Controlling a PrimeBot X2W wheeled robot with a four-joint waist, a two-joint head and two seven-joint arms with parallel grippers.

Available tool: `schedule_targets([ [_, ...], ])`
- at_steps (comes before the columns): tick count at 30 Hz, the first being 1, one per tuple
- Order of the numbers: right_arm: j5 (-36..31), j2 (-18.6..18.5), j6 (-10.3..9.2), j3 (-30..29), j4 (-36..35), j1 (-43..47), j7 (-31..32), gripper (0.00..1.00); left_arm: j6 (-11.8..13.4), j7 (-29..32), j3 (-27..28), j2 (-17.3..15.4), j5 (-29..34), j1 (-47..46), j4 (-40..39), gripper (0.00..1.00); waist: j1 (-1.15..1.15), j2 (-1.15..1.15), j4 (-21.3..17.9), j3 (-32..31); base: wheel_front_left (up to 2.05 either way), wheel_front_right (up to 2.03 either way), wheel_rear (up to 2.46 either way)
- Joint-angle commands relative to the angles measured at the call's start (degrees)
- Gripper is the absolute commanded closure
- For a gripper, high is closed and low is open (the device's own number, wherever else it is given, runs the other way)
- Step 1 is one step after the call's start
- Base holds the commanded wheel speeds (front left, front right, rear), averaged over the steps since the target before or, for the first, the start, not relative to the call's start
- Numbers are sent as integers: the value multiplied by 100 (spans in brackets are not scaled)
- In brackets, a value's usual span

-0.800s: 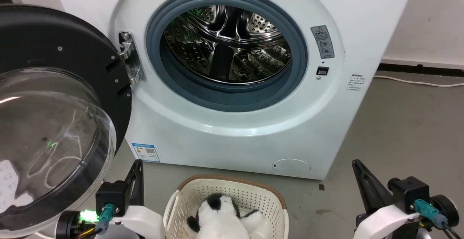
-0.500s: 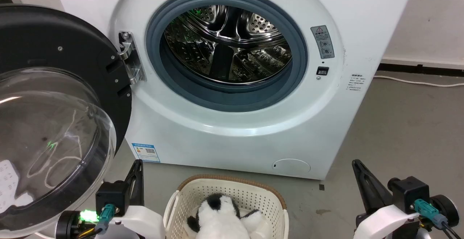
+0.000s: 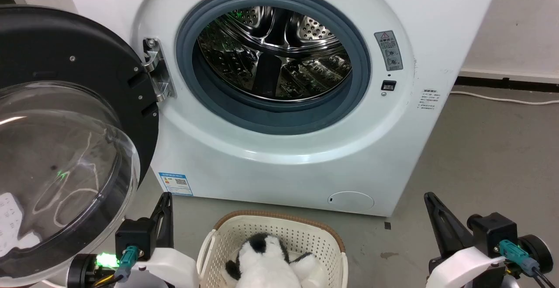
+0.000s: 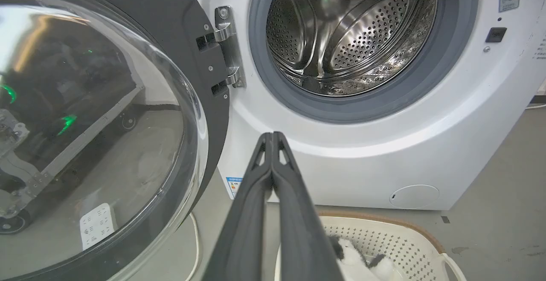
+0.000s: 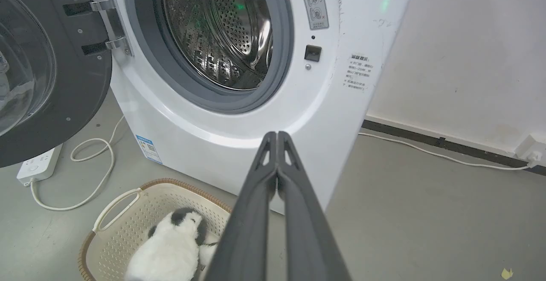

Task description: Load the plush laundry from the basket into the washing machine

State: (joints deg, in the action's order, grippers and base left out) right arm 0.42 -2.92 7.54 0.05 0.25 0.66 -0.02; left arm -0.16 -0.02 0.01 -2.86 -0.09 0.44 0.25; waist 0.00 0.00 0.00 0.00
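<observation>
The white washing machine (image 3: 305, 161) stands ahead with its drum (image 3: 273, 54) bare and its black-rimmed domed door (image 3: 65, 148) swung wide to the left. On the floor before it sits the cream basket (image 3: 279, 231) with the white-and-black plush laundry (image 3: 266, 266) inside. My left gripper (image 3: 166, 198) is shut with nothing in it, left of the basket. To the basket's right my right gripper (image 3: 430, 198) is shut and holds nothing. The left wrist view shows the gripper (image 4: 271, 134), the drum (image 4: 349, 33) and the basket (image 4: 384, 242). In the right wrist view are the gripper (image 5: 276, 134), the plush (image 5: 170, 247) and the basket (image 5: 123, 212).
A white power strip (image 5: 40, 163) and a looping cable (image 5: 102, 161) lie on the grey floor under the open door. Another white cable (image 3: 502, 99) runs along the wall's dark skirting on the right. The open door (image 4: 106, 114) stands close to my left arm.
</observation>
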Motion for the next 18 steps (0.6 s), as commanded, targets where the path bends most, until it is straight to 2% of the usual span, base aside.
schedule_targets([
  [1, -42, 4, -5, -5, -25, -66, 2, 100, 16, 2, -1, -1, 9, -44, -25, 100, 0, 0, 0, 0, 0, 0, 0],
  [13, -42, 4, -5, -5, -25, -66, 2, 100, 16, 2, -1, -1, 9, -44, -25, 100, 0, 0, 0, 0, 0, 0, 0],
  [14, 3, 0, 0, 0, 0, 1, -1, 0, -1, -2, -1, 0, -1, 1, 1, 0, 0, 0, 0, 0, 0, 0, 0],
  [18, 10, 0, 0, 1, 3, 3, -4, 0, 0, -4, -5, 0, -2, 1, 2, 0, 0, 0, 0, 0, 0, 0, 0],
])
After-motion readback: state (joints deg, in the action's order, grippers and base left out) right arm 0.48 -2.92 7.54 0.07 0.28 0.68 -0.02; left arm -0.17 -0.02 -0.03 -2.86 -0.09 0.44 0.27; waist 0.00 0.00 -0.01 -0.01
